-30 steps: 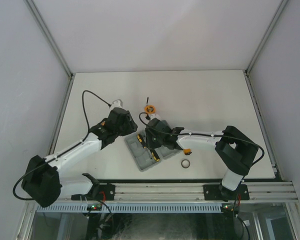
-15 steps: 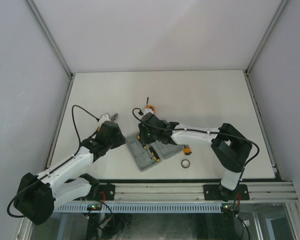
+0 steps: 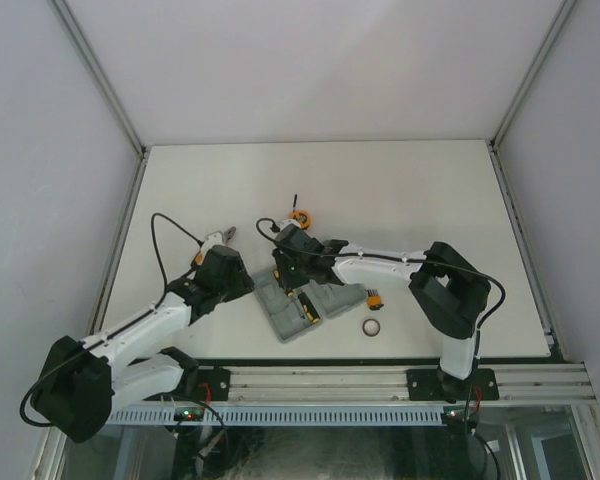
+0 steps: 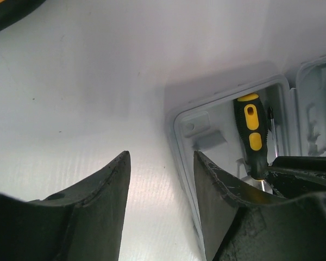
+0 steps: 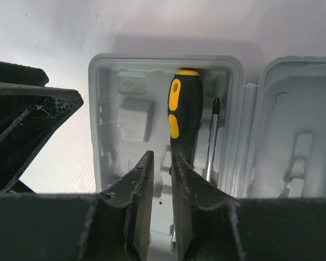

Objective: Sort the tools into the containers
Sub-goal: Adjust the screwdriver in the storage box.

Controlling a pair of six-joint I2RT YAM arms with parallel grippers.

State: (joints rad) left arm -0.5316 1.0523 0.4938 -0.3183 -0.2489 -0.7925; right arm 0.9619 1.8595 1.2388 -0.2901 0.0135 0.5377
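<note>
The screwdriver (image 5: 183, 109) lies in the grey case (image 5: 163, 58) just ahead of your right pincer (image 5: 162, 159). Its jaws stand only a slit apart with nothing showing between them. In that wrist view the handle's lower end runs under the right-hand finger, and a thin steel shaft (image 5: 213, 136) lies alongside. Your left pincer (image 4: 160, 157) is apart and empty, over bare worktop (image 4: 70, 98) at the case's left rim.

Judge the screwdriver stiff and fairly light. Its rubbery black-and-yellow handle should grip well, so take it across the handle at mid-length.

In the overhead view the pliers (image 3: 213, 243) lie left of centre, just above the left wrist. They are likely the heaviest piece and may swing open, so pinch both handles together. The round tape measure (image 3: 300, 217) sits above the case. It looks hard and curved and could squirt out, so grip its flat faces. The bit set (image 3: 374, 298) and dark ring (image 3: 371, 327) lie right of the case. The ring is low and will want an edge-on pinch.
</note>
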